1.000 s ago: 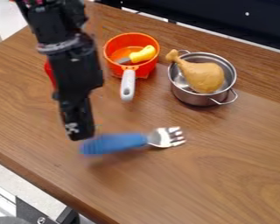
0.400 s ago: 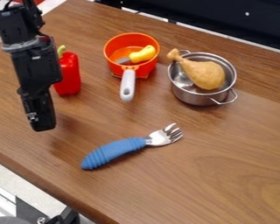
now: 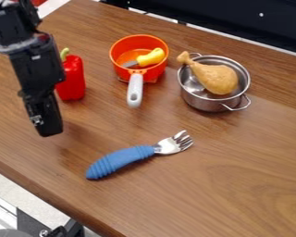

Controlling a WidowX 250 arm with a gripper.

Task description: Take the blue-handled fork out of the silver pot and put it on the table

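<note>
Hanging down at the left of the scene: black gripper (image 3: 50,128), over the wooden table (image 3: 225,171). Nothing visible in its grasp; whether released or clenched, cannot tell from this angle.

Nearest things: red pepper (image 3: 72,81), standing upright, stem up, on the gripper's far side and partly behind the arm (image 3: 34,67); contact between them cannot be judged. Its broad base probably keeps it steady. Fork (image 3: 122,159) lies apart, to the gripper's right and nearer, thick ribbed blue grip toward near left, tines toward far right. Lying flat, it looks stable, though the rounded grip might roll a little if nudged.

Farther off, orange pan (image 3: 122,73), its pale handle (image 3: 135,90) pointing to the near side. Yellow-handled tool (image 3: 151,57) sits inside, grip toward the right wall; the pan seems simply to contain it. Right of that, metal pot (image 3: 200,100) holding a toy drumstick (image 3: 215,79), thick end inside, narrow end out past the far-left rim, likely because the piece is too long to lie flat.

Markings: small pale patch (image 3: 37,120) low on the gripper, not legible. No readable label or lettering noted on pepper, fork, pan or pot.
</note>
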